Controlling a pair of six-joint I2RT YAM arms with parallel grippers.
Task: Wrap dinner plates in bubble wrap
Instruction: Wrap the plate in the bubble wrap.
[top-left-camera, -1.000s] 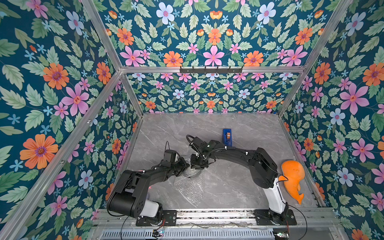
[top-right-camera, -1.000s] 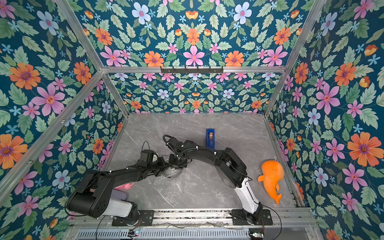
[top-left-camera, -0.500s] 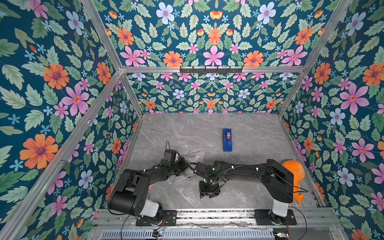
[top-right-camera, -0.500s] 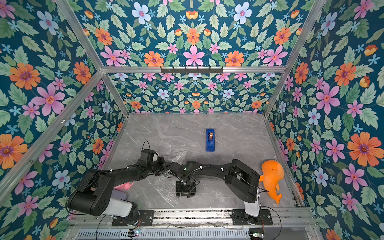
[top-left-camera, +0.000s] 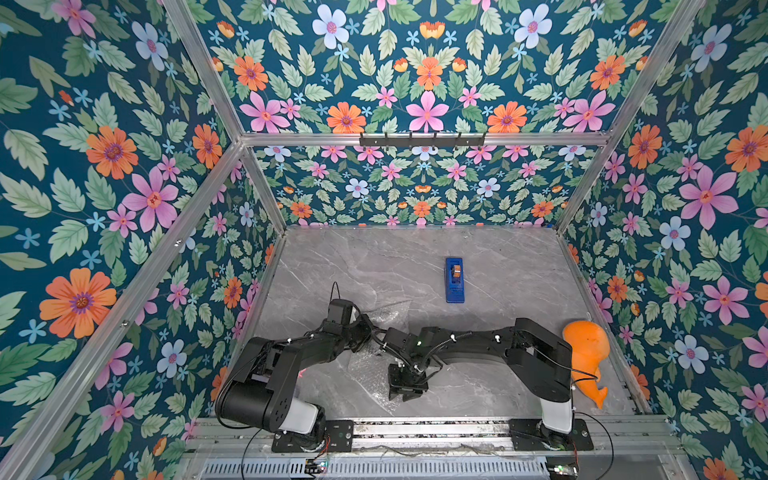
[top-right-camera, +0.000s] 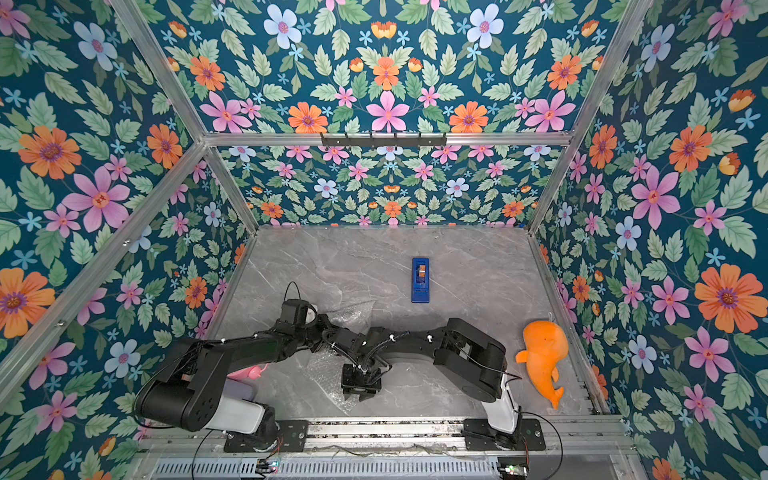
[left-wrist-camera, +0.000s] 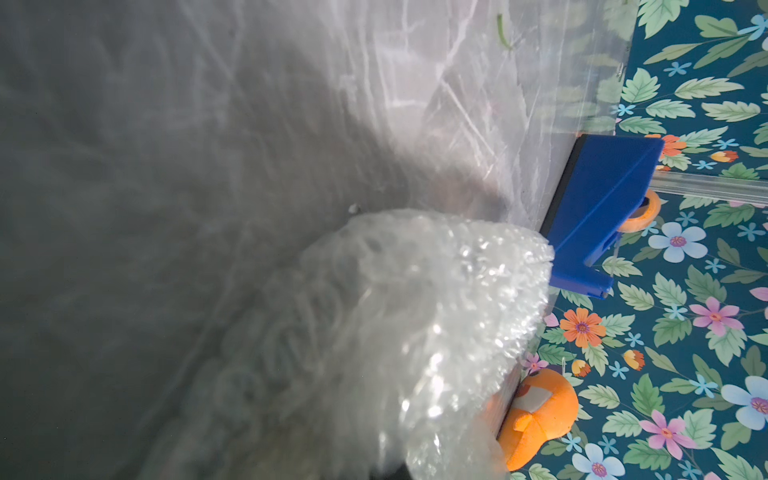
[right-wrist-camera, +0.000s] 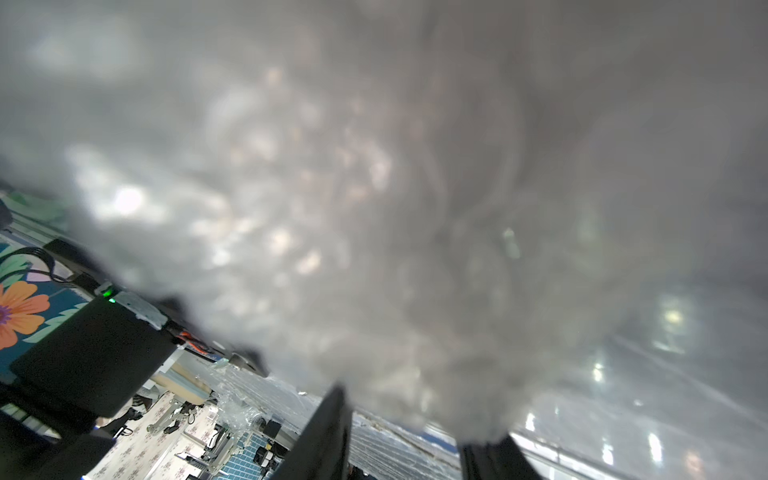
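The bubble wrap (top-left-camera: 365, 374) (top-right-camera: 322, 374) lies crumpled on the grey table between the two arms. My left gripper (top-left-camera: 368, 328) (top-right-camera: 322, 328) is shut on the sheet's far part. In the left wrist view the wrap (left-wrist-camera: 415, 311) bunches up over the jaws and hides them. My right gripper (top-left-camera: 404, 397) (top-right-camera: 357, 397) points at the table's front edge, at the sheet's near right edge. In the right wrist view its two fingers (right-wrist-camera: 328, 436) stand apart, with blurred wrap (right-wrist-camera: 332, 208) draped just past the gripper (right-wrist-camera: 411, 415). The dinner plate is hidden.
A blue tape dispenser (top-left-camera: 454, 279) (top-right-camera: 420, 279) (left-wrist-camera: 598, 208) lies behind the arms at mid table. An orange whale toy (top-left-camera: 586, 353) (top-right-camera: 542, 353) (left-wrist-camera: 536, 415) rests by the right wall. Something pink (top-right-camera: 249, 370) shows under the left arm. The metal front rail (top-left-camera: 415, 428) runs along the near edge.
My right arm has swung from beside the left gripper toward the table's front, and its gripper now sits at the sheet's near edge. The left arm has held still.
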